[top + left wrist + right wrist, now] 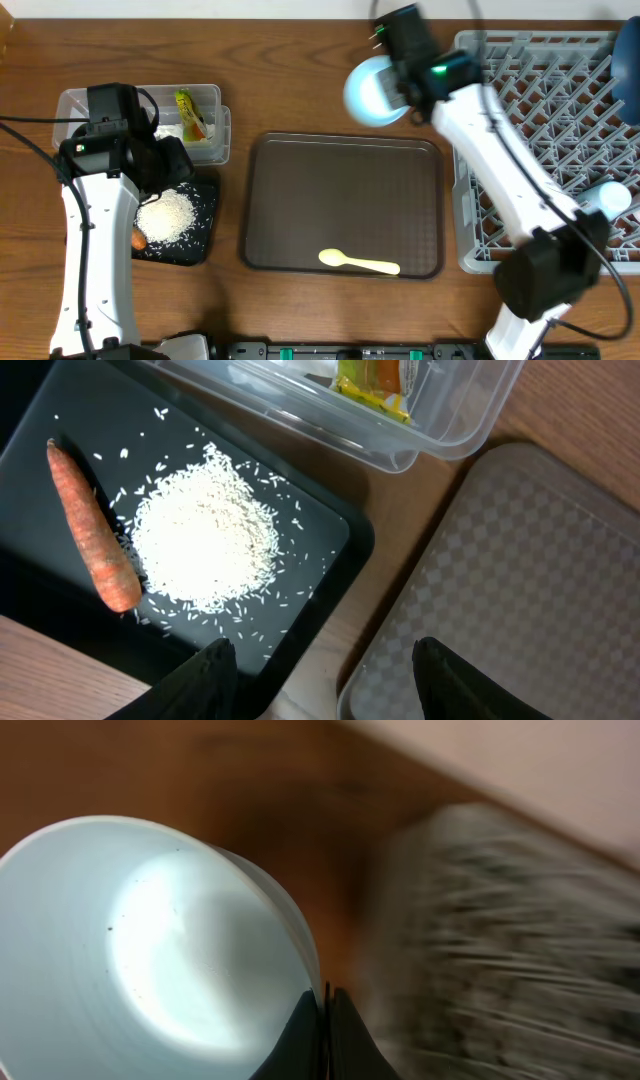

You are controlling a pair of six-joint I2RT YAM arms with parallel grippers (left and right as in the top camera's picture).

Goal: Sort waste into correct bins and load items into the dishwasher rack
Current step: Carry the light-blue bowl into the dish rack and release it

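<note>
My right gripper [405,82] is shut on the rim of a light-blue bowl [373,91], held in the air just left of the grey dishwasher rack [540,100]. In the right wrist view the fingers [327,1010] pinch the bowl [150,940] wall, and the rack is a blur on the right. My left gripper [322,655] hangs open and empty over the gap between the black tray [330,530] and the brown tray [520,560]. Rice [205,540] and a carrot [95,530] lie in the black tray. The clear tub [75,103] holds a snack packet [190,113] and a tissue [170,130].
A cream spoon [358,263] lies near the front edge of the brown tray [340,180]. A dark-blue plate [628,55] stands at the rack's far right, and a pale round vessel [610,198] sits lower in it. My right arm stretches across the rack's left side.
</note>
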